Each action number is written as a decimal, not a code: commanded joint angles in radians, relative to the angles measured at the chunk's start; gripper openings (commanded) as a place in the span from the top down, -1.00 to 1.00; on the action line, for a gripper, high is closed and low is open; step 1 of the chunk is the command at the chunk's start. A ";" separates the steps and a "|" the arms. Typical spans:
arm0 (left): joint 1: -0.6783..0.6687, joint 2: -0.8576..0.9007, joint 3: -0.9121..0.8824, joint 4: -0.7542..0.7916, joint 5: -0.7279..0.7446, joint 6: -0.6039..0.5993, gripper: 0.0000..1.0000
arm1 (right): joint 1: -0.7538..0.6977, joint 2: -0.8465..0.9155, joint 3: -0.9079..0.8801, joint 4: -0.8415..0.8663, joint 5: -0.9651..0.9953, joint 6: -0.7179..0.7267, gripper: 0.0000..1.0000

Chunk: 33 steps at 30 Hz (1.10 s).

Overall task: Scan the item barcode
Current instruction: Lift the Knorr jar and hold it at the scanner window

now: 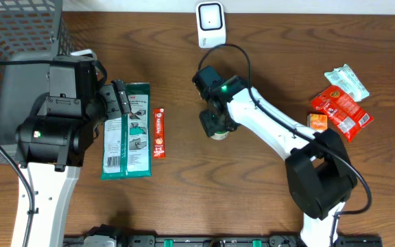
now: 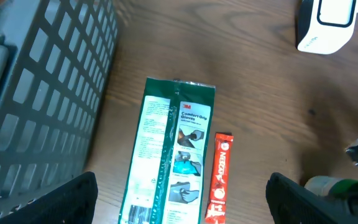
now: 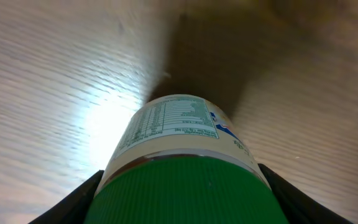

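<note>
We judge the scan not yet done. The white-labelled bottle with a ribbed green cap (image 3: 188, 186) is held mid-bench (image 1: 184, 206), with the white boxy scanner (image 1: 210, 20) well apart at its 12 o'clock. The right hand (image 1: 218, 125) straddles the cap, a finger on either side; it pinches already. Lifting and showing the barcode remain. The left hand (image 2: 185, 202) is spread over nothing, above the flat green packet (image 2: 173, 155) at the bottle's 9 o'clock, which reads "3M Comfort Grip Gloves". The slim red sachet (image 2: 219, 177) beside it reads "NESCAFÉ". The bottle's table print is too small to read.
</note>
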 commanded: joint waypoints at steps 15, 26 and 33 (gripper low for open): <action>0.002 0.002 0.005 0.001 -0.009 -0.009 -0.73 | -0.017 -0.127 0.502 -0.262 -0.017 -0.026 0.19; 0.002 0.002 0.005 0.001 -0.009 -0.009 -0.73 | -0.035 -0.124 0.304 0.209 0.147 -0.026 0.38; 0.002 0.002 0.005 0.001 -0.009 -0.009 -0.73 | -0.053 -0.124 0.138 0.647 0.301 -0.140 0.46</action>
